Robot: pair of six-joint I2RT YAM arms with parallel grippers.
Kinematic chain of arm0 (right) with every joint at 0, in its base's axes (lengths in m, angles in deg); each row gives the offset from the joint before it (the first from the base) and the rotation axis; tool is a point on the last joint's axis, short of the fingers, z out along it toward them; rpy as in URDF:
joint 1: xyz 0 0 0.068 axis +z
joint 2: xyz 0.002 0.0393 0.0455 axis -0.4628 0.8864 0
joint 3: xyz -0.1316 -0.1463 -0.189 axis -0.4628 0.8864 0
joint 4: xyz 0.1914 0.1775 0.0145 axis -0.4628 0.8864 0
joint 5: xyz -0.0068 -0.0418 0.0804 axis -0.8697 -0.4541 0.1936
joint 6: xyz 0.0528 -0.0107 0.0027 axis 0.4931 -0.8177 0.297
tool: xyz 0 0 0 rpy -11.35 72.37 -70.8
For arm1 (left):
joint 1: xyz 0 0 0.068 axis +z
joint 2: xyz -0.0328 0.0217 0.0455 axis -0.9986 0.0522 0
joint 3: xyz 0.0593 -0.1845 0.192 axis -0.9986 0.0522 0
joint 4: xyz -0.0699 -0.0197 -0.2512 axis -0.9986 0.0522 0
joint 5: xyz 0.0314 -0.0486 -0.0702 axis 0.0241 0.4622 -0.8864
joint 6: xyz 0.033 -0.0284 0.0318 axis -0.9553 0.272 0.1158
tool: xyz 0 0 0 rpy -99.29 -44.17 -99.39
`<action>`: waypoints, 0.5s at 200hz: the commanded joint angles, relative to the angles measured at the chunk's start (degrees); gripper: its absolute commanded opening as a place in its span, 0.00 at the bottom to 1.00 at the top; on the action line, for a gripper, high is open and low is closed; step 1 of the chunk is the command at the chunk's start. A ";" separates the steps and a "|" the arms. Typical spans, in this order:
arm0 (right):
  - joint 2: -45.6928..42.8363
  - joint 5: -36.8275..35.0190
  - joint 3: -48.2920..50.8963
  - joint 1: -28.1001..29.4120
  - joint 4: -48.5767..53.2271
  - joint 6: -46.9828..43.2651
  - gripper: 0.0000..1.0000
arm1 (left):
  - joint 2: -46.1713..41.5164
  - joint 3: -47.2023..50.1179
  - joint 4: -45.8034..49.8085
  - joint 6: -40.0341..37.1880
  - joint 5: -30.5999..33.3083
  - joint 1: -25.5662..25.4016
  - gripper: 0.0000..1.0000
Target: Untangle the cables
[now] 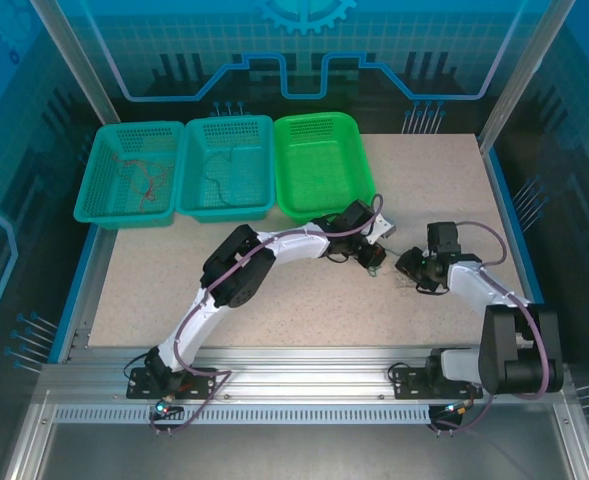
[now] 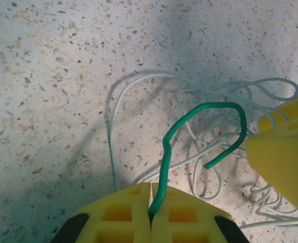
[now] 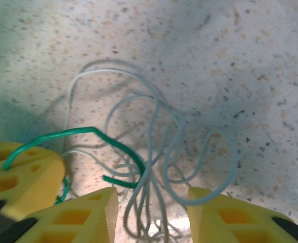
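Left gripper [image 2: 151,201] clamps the green wire [image 2: 209,106] at lower centre of frame. Right gripper [image 3: 151,198] stands open, astride the pale wires [image 3: 146,177].

Bare tabletop [image 1: 434,180] beyond cables [image 2: 165,152], beside green basket [image 1: 319,160]

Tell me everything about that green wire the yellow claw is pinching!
The green wire is thin, smooth and bendy, and looks plastic-coated. It is pinched partway along, between the shut yellow fingers of the left claw. From there it leads away, kinks, arches over like a hook and curls back to a loose cut end with no plug on it. It crosses over the tangle of pale wires lying on the speckled table.
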 commanded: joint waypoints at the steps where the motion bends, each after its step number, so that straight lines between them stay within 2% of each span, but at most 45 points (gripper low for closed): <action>1: 2.56 -1.14 -0.31 -0.40 -0.81 2.07 0.38 | -4.48 4.80 -3.19 1.65 -1.67 0.46 0.00; 5: 2.91 -1.23 -0.43 -0.41 -0.90 2.12 0.36 | -5.49 6.02 -4.43 2.18 -1.70 0.51 0.00; 6: 2.96 -1.24 -0.44 -0.42 -0.90 2.12 0.32 | -5.79 6.26 -4.74 2.33 -1.71 0.53 0.00; 20: 3.80 -1.82 -0.58 -0.46 -1.36 2.34 0.13 | -9.59 10.08 -8.44 4.95 -1.89 1.09 0.00; 25: 4.00 -2.40 -0.67 -0.63 -1.14 3.00 0.10 | -10.91 11.29 -9.61 5.95 -1.84 1.35 0.00; 100: -0.16 -3.97 2.49 -7.89 -0.64 4.98 0.07 | -34.32 33.98 -19.33 12.02 1.45 7.61 0.00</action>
